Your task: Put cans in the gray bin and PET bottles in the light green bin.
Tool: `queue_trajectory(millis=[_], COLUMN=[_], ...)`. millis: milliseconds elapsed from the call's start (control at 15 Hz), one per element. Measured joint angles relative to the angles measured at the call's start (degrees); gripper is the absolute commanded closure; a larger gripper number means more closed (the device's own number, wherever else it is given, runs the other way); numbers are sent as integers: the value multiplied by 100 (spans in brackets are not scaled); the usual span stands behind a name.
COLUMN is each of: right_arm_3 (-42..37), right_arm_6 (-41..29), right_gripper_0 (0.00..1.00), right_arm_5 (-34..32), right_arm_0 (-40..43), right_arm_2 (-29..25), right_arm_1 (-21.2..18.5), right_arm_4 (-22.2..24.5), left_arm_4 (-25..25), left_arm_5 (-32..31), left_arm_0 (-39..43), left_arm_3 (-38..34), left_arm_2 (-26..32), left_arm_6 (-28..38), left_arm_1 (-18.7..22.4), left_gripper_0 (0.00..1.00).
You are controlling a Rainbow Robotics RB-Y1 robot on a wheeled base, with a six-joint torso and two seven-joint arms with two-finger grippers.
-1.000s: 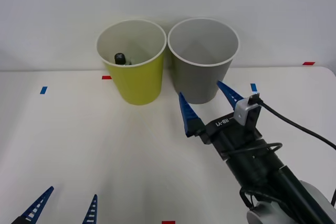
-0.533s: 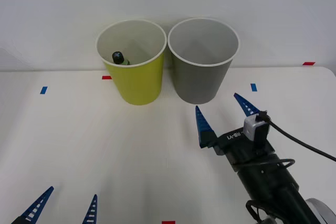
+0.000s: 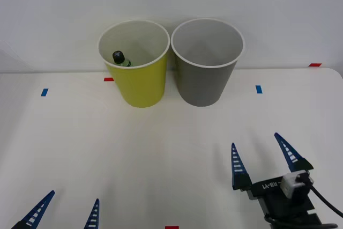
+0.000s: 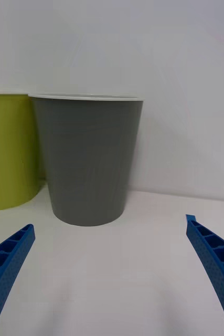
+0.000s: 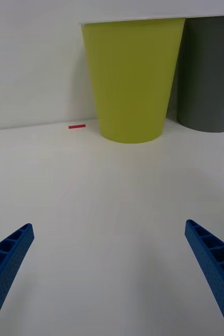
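The light green bin (image 3: 136,79) stands at the back of the white table, with the gray bin (image 3: 206,73) touching it on its right. A PET bottle (image 3: 120,58) with a dark cap leans against the inner wall of the light green bin; only its top shows. No can is in view. My right gripper (image 3: 262,156) is open and empty near the front right, well short of the gray bin (image 4: 88,157). My left gripper (image 3: 67,207) is open and empty at the front left edge, facing the light green bin (image 5: 132,79).
Small blue tape marks (image 3: 44,92) and red tape marks (image 3: 315,65) dot the tabletop. A white wall rises right behind the bins. The table's right edge runs near the right arm.
My right gripper has pulled back from beside the gray bin toward the front right, still open. The bottle's cap has shifted slightly inside the light green bin. The left arm has not moved.
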Motion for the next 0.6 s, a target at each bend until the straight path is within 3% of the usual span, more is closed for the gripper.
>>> queue_trajectory(millis=[333, 600], right_arm_3=[8, 8], right_arm_6=[35, 23], right_gripper_0=[0, 0], right_arm_5=[-945, -1267], right_arm_0=[982, 1448], right_arm_2=[-52, -53], right_arm_1=[-99, -101], right_arm_4=[-181, -253], left_arm_4=[0, 0], left_arm_5=[0, 0], left_arm_0=[0, 0], left_arm_3=[0, 0], left_arm_2=[0, 0], left_arm_6=[0, 0], left_arm_1=[0, 0], left_gripper_0=[0, 0])
